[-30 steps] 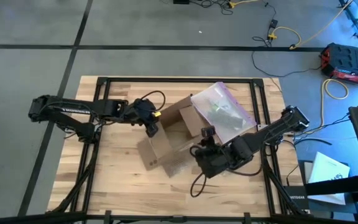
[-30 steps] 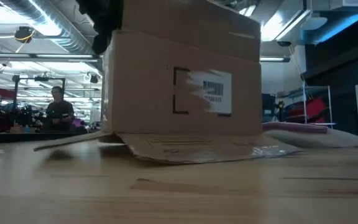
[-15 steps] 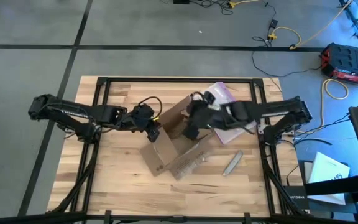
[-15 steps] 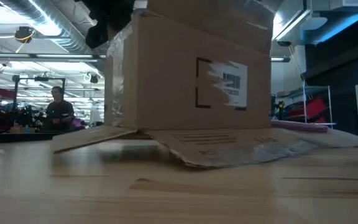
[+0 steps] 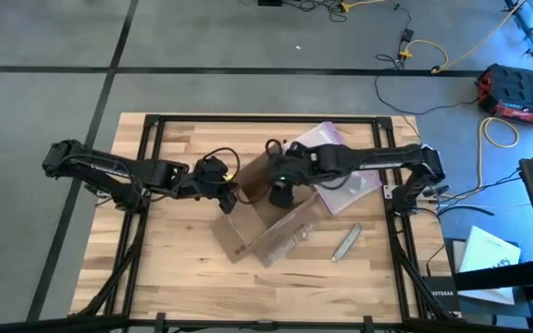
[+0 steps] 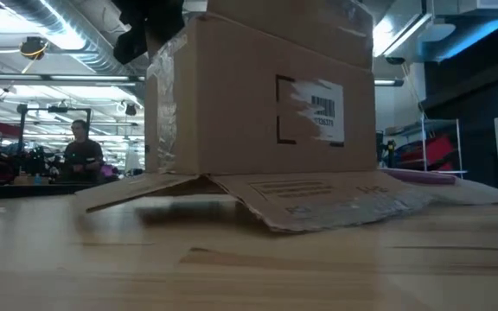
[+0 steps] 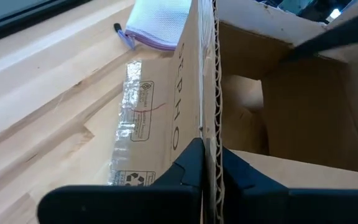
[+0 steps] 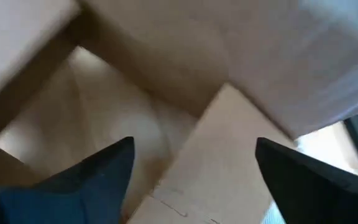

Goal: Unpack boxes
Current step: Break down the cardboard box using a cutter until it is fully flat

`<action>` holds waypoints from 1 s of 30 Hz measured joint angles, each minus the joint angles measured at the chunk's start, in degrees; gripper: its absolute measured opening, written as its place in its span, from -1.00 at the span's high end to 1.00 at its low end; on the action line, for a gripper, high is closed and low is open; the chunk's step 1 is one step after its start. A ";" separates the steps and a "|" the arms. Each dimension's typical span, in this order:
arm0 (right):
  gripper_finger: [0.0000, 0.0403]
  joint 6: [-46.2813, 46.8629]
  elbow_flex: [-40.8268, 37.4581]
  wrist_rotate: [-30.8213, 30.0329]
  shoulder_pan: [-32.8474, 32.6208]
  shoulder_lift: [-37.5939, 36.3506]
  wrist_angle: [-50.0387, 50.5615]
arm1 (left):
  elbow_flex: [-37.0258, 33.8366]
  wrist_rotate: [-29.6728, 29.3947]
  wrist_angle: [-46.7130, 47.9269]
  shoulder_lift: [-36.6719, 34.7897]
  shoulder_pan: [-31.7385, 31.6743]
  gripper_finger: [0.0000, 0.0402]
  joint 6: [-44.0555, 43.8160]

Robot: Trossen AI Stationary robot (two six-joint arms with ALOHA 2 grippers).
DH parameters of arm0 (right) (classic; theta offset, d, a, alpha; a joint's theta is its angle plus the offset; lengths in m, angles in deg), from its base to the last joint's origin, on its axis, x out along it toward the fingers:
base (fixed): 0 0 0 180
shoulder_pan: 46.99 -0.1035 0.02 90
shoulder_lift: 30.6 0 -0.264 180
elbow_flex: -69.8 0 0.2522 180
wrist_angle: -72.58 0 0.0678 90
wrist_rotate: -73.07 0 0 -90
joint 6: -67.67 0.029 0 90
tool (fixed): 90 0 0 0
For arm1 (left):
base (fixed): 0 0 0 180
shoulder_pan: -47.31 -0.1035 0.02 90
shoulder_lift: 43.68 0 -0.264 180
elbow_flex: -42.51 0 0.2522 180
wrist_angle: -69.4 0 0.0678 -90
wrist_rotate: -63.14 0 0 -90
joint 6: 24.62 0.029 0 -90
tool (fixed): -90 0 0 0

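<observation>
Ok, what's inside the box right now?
The box interior shows only bare cardboard walls and an inner flap in both wrist views. The open right gripper points into it. The deepest corners are shadowed, so small contents can't be ruled out.

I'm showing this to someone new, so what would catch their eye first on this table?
First, the open brown cardboard box in the middle of the table, flaps splayed flat. The left gripper is shut on one of its walls, while the right gripper, fingers wide open, reaches down into it. Beside the box lie a clear plastic bag with a purple zip edge and a small grey knife-like tool.
</observation>
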 joint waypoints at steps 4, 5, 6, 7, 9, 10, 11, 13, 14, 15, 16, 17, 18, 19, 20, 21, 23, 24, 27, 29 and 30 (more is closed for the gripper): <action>-0.77 1.11 0.07 1.02 -0.03 1.62 -0.17 | 0.00 -0.90 -0.04 0.00 0.00 1.00 0.51; -0.79 1.12 0.11 0.28 -0.10 2.06 0.11 | 0.00 -1.17 -0.08 0.00 0.00 1.00 0.55; -0.80 1.11 0.11 -0.63 -0.14 2.62 0.70 | 0.00 -1.33 -0.11 0.00 0.00 1.00 0.55; -0.80 1.12 0.09 -1.61 -0.12 3.08 1.71 | 0.00 -1.36 -0.09 0.00 0.00 1.00 0.58; -0.78 1.15 0.07 -4.50 -0.06 4.01 4.60 | 0.00 -1.39 -0.11 0.00 0.04 1.00 1.16; -0.75 1.25 0.07 -6.19 -0.02 4.33 6.02 | 0.00 -1.54 -0.12 0.00 0.19 1.00 1.55; -0.71 1.20 0.07 -8.28 -0.03 4.49 7.70 | 0.00 -1.61 -0.08 0.00 0.24 1.00 1.70; -0.60 1.12 0.04 -10.89 -0.03 4.53 9.59 | 0.00 -1.82 -0.08 0.00 0.24 1.00 2.05; -0.53 1.13 0.07 -11.69 -0.08 4.51 9.48 | 0.00 -1.82 -0.02 0.00 0.24 1.00 2.27; -0.46 0.99 0.06 -12.23 -0.11 4.26 9.55 | 0.00 -1.81 0.06 0.00 0.24 1.00 2.51; -0.38 0.90 0.04 -12.42 -0.12 3.98 9.45 | 0.00 -1.80 0.05 0.06 0.24 1.00 2.55; -0.30 0.88 0.04 -12.57 -0.12 3.56 9.17 | -0.03 -1.80 0.04 0.12 0.24 1.00 2.58; -0.22 0.80 0.04 -12.71 -0.11 3.04 9.17 | -0.18 -1.78 0.04 0.13 0.24 1.00 2.69; -0.14 0.70 0.06 -13.08 -0.09 2.64 9.25 | -0.39 -1.75 0.18 0.13 0.24 1.00 2.71; -0.06 0.65 0.07 -13.55 -0.08 2.21 9.40 | -0.55 -1.71 0.33 0.13 0.24 1.00 2.80; 0.02 0.54 0.07 -13.97 -0.08 1.96 9.64 | -0.68 -1.69 0.46 0.15 0.24 1.00 2.86; 0.18 -0.26 0.07 -14.05 -0.08 1.45 9.91 | -0.72 -1.56 0.80 0.17 0.24 1.00 2.93; 0.26 -0.49 0.07 -14.03 -0.08 1.15 9.95 | -0.72 -1.53 0.86 0.17 0.26 1.00 2.96; 0.53 -1.68 0.07 -14.08 -0.06 0.14 10.61 | -0.72 -1.55 1.80 0.17 0.26 1.00 3.21; 0.73 -3.12 0.07 -14.10 -0.03 -0.10 11.09 | -0.72 -1.41 2.12 0.17 0.27 1.00 3.70; 0.85 -3.53 0.07 -14.08 -0.03 -0.10 11.17 | -0.72 -1.36 2.10 0.17 0.31 1.00 4.02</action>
